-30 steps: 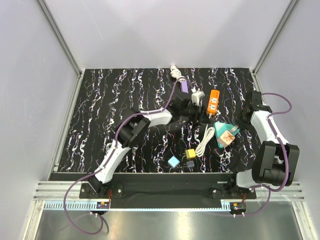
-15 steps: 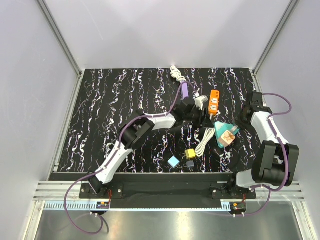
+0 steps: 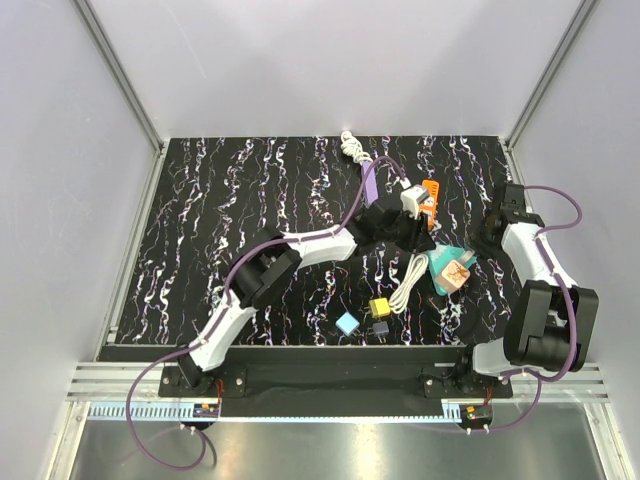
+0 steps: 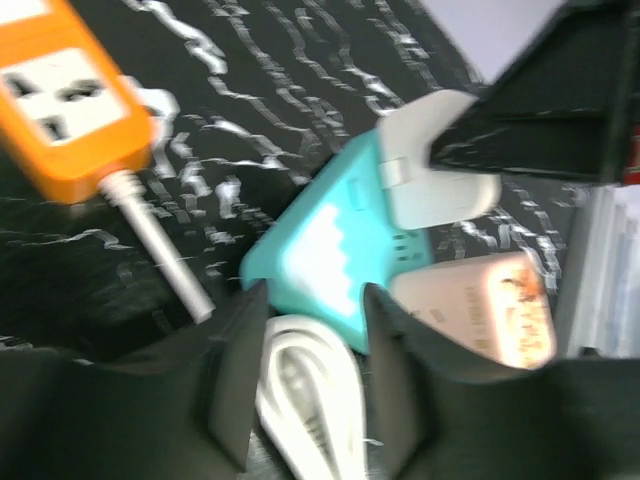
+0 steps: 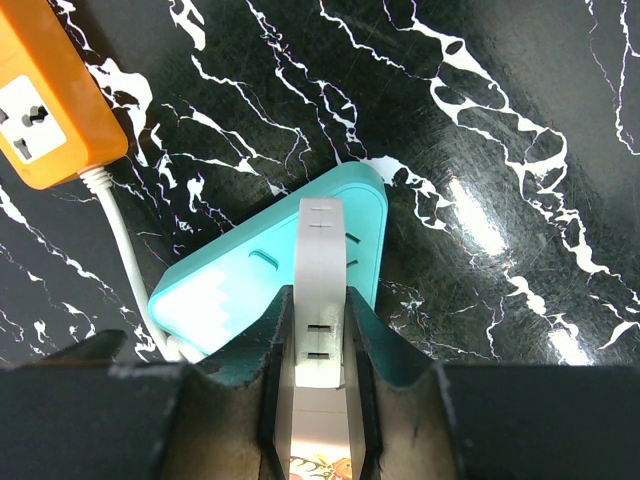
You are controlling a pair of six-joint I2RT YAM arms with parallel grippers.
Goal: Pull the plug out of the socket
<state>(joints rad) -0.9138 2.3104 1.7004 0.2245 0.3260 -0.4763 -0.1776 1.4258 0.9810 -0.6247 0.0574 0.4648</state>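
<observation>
Two claws are working around one teal socket block on the marbled black table. Starting at your left, the left arm is spanning the table's middle. Your left claw is hanging low with its jaws partway apart and nothing clamped between them. The near corner of the teal block is showing in the gap between its fingers, alongside a coiled white cable. That view is blurred, so you cannot tell whether either finger is touching the block. Beyond the block and slightly to its left, an orange power strip is lying flat with its sockets facing up.

Moving right, the white plug is standing on the teal block's face, toward the corner farthest from your left claw. A peach printed adapter is sitting just beside it. Your right claw is pinching that plug in a narrow grip, one finger pressing on each flat side, so the plug is sitting dead centre between the tips. Whether its pins are seated in the socket is hidden. From above, the right fingertips are blending into the dark table.
</observation>
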